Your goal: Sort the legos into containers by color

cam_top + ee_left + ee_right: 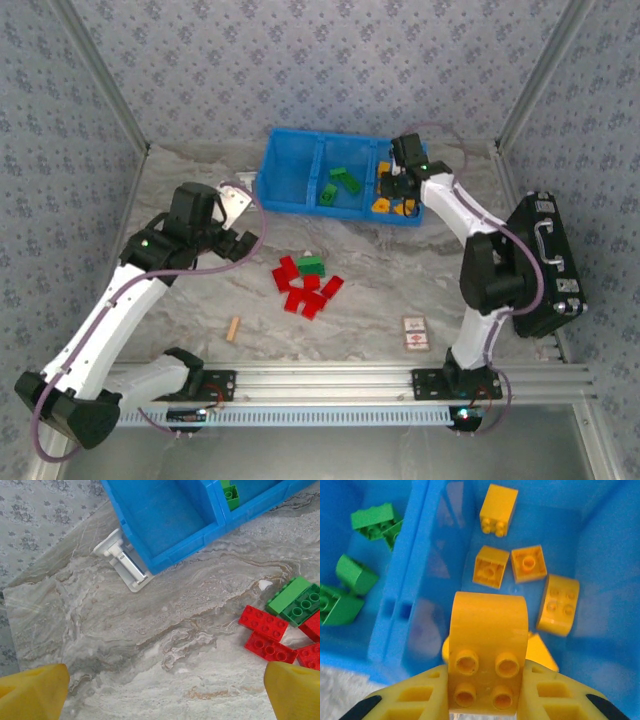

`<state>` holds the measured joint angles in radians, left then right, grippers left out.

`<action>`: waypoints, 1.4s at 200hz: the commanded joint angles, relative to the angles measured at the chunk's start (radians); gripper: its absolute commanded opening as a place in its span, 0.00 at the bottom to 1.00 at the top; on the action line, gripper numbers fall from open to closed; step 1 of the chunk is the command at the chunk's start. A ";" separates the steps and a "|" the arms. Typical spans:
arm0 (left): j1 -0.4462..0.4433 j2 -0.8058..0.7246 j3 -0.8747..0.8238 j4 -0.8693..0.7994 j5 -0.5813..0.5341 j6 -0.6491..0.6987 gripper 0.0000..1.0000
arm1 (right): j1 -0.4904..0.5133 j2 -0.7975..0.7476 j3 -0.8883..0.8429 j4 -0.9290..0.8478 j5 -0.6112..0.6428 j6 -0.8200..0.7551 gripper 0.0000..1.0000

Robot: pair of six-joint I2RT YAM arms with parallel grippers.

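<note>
Top external view: the right arm is seen stretched forward along the right side of the desk (pixel 400 270), elbow raised. The right gripper (pixel 400 185) is held over the right-hand compartment of the blue bin (pixel 268 172).

In the right wrist view, this gripper is clamped on a yellow brick (pixel 487 645), pinched by its two sides between the fingers. The brick hangs above the compartment floor, where loose yellow bricks (pixel 527 564) lie. Its studded face is turned toward the wrist camera. Its long axis runs along the fingers, with the rounded end pointing away from the gripper. Green bricks (pixel 355 575) are seen in the neighbouring compartment to the left.

The left arm is bent, with its elbow at the near left corner. The left gripper (pixel 245 243) is held over bare desk with its fingers wide apart and nothing between them. In the left wrist view, red bricks (pixel 263 623) and a green pair (pixel 295 600) lie on the desk just beyond its right finger.
</note>
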<state>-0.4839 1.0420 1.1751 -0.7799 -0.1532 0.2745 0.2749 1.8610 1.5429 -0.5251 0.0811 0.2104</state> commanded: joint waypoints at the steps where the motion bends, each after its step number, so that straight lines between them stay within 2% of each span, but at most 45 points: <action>1: 0.007 -0.010 0.011 -0.012 0.025 -0.035 1.00 | -0.015 0.084 0.104 0.023 -0.007 -0.031 0.31; 63: 0.007 -0.007 0.015 -0.043 0.029 -0.073 1.00 | -0.037 0.202 0.211 0.036 0.010 -0.031 0.37; 105: 0.007 0.004 0.004 -0.046 0.031 -0.078 1.00 | -0.045 0.228 0.244 0.033 0.014 -0.027 0.48; 147: 0.007 0.026 0.002 -0.045 0.041 -0.078 1.00 | -0.048 0.220 0.252 0.027 0.006 -0.037 0.52; 174: 0.007 0.047 -0.030 -0.030 0.061 -0.098 1.00 | -0.022 0.128 0.207 0.023 0.016 -0.067 0.57; 214: 0.007 0.075 -0.112 0.070 0.099 -0.128 1.00 | 0.104 -0.074 0.070 -0.037 0.123 -0.149 0.66; 238: 0.008 0.131 -0.112 0.109 0.126 -0.132 0.99 | 0.184 -0.163 -0.054 -0.064 0.069 -0.139 0.69; 280: 0.010 0.217 -0.104 0.158 0.139 -0.105 0.99 | 0.300 -0.273 -0.287 0.009 -0.021 0.024 0.68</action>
<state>-0.4839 1.2263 1.0634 -0.6720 -0.0395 0.1593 0.5289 1.6089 1.3674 -0.5186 0.1032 0.1482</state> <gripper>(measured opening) 0.993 0.684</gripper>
